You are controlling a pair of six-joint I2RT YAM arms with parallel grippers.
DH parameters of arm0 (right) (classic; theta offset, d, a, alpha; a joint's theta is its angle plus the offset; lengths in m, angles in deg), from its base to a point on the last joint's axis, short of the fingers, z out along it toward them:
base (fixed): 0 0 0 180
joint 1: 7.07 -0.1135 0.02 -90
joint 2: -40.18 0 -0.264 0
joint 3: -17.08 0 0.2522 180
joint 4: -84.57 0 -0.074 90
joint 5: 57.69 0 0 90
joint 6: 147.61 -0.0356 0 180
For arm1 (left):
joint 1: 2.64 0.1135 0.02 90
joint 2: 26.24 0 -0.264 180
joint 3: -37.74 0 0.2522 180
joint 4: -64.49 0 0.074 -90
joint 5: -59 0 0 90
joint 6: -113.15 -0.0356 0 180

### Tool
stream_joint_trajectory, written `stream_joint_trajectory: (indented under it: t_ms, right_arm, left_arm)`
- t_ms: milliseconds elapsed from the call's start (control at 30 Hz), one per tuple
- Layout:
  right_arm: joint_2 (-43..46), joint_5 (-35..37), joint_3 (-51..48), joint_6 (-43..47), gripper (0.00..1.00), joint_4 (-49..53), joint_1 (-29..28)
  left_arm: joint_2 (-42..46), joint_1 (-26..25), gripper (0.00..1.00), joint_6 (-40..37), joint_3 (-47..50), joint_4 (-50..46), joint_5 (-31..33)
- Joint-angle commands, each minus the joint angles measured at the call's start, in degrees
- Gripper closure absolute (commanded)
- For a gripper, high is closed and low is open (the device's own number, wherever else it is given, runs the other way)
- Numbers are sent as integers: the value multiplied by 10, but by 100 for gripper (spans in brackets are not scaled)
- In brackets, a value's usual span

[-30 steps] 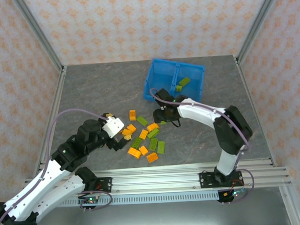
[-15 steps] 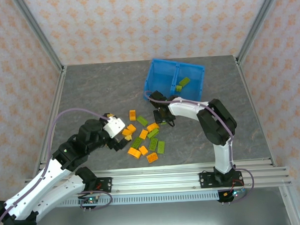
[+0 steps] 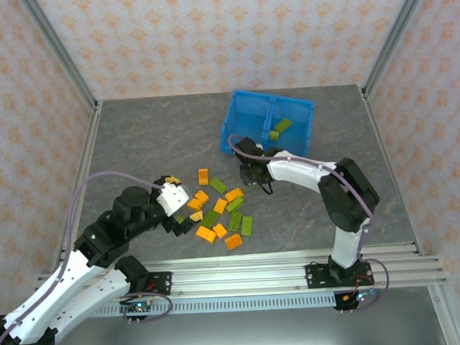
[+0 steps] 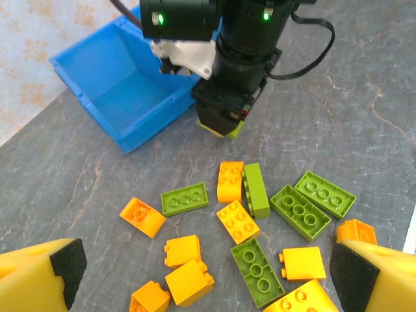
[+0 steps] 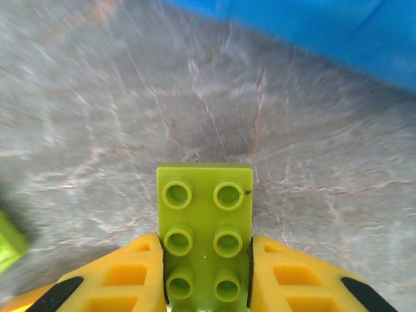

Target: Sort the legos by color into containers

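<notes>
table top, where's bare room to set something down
Bare: grey marbled tabletop left of the bright blue plastic bin, and the near-right corner beside the right arm. Crowded: the orange and green plastic bricks in the middle.

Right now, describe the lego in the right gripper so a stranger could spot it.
Find the blue bin at the far side of the table; the right gripper sits just before its left compartment. Between its yellow fingers is a lime-green brick, two studs wide. Other green bricks lie loose among orange ones nearby; this one is gripped.
</notes>
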Motion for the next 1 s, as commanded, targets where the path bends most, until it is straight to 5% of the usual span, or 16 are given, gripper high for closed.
stream_joint_trajectory:
  t_ms: [0,233,500,733,967]
  right_arm:
    - [71,70,5,-17,73,-14,1]
    - [142,132,49,-6,73,-17,89]
    - [15,92,177,11,72,17,204]
    - [-97,82,247,-13,72,53,222]
    - [-111,65,251,-37,54,57,226]
  left_arm:
    - [9,-3,1,-15,-2,-1,-21]
    - [17,-3,1,-15,0,2,-16]
    - [16,-4,1,-17,0,-2,-7]
    - [17,-4,1,-16,1,-2,-5]
    - [16,-5,1,-16,2,-1,-1]
